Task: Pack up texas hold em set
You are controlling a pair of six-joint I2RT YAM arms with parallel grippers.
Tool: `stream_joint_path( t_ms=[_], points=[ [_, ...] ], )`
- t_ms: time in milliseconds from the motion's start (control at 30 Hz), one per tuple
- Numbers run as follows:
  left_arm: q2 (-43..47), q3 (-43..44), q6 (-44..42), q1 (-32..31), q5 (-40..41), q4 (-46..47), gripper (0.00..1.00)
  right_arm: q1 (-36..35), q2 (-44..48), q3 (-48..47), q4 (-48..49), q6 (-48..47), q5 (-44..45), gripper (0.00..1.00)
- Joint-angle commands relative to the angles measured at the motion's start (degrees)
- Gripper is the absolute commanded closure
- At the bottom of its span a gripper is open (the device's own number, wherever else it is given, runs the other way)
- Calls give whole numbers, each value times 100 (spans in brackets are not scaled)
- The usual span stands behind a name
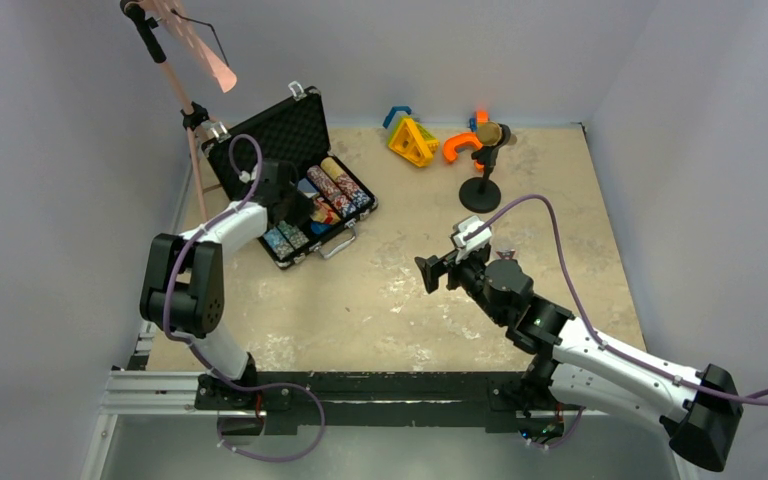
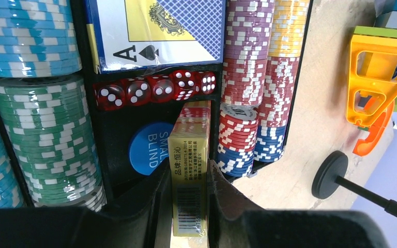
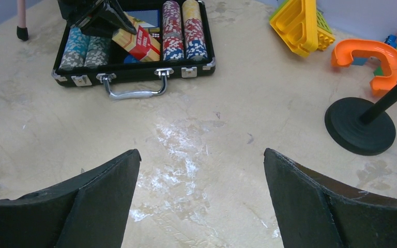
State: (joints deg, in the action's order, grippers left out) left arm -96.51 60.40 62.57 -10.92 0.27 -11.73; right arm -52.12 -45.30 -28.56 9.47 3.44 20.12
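As left gripper clamps deck — tilted inside briefcase.

The left arm and right arm wear white shells between black joint housings, each trailed by a purple cable. Dark screws dot the right arm's shell, a green light glows, and the right tool ends in broad matte-black fingers.

Green-and-white striped chips, red white-pipped dice, blue disc (white lettering), yellow deck.
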Motion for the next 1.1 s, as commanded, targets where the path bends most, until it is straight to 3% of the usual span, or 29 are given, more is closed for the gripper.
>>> stream_joint_path(
  t_ms=[0, 67, 233, 300, 433, 667, 1067],
  points=[
    [56, 202, -326, 19, -62, 39, 68, 2, 19, -5, 169, -57, 172, 8],
    [166, 236, -527, 19, 73, -99, 52, 1, 28, -18, 160, -70, 171, 8],
    [507, 326, -1003, 19, 555, -460, 28, 5, 65, -10, 151, -71, 172, 8],
    [655, 332, -1238, 11, 823, -574, 24, 8, 73, -16, 151, -72, 166, 8],
    [867, 325, -1618, 11, 1173, -745, 23, 1, 33, -40, 125, -72, 166, 8],
    [708, 456, -2079, -77, 1006, -836, 32, 3, -55, -51, 125, -78, 176, 8],
    [-4, 661, -1875, -165, 616, -921, 39, 9, -109, -71, 116, -81, 210, 8]
  ],
)
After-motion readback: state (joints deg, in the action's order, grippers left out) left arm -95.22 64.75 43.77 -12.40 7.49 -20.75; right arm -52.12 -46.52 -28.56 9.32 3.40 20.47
